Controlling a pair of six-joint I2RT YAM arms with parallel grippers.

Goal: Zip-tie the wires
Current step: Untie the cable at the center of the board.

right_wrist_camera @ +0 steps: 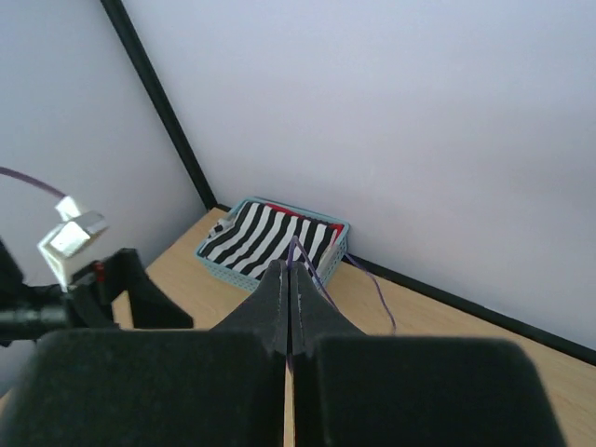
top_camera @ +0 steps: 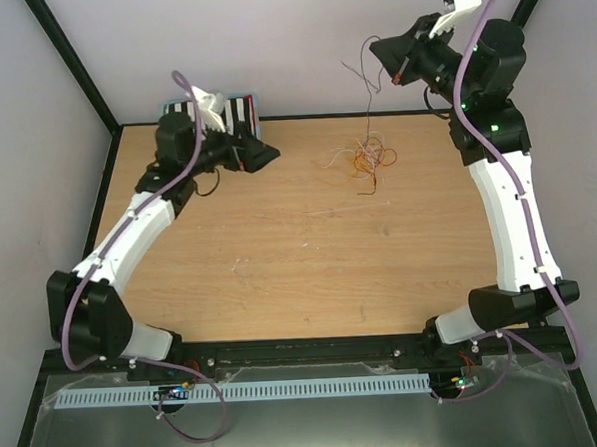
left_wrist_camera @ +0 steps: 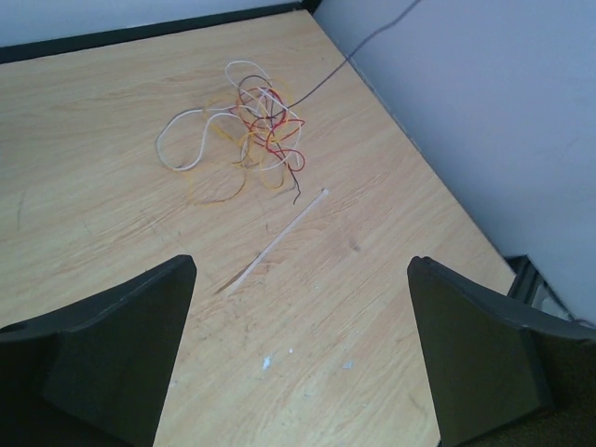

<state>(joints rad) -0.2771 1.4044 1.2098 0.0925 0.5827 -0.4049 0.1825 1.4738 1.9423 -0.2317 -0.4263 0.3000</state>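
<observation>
1. My left gripper [left_wrist_camera: 303, 270] was spread wide and held nothing, high over the wooden table [left_wrist_camera: 93, 186].
2. The wires [left_wrist_camera: 247, 130] lay in a loose tangle on the far half of the table, ahead of this gripper and well apart from its fingers.
3. A pale zip tie [left_wrist_camera: 279, 240] lay flat between the tangle and my left fingers, touching neither finger. Nothing stood in the way there.
4. My right gripper [right_wrist_camera: 287, 275] was raised near the back wall, its jaws pressed together on one dark strand [top_camera: 369, 105] that hung down to the tangle.
5. A teal basket [right_wrist_camera: 223, 264] holding a striped cloth [right_wrist_camera: 270, 237] stood at the far left corner, just behind my left gripper.
</observation>
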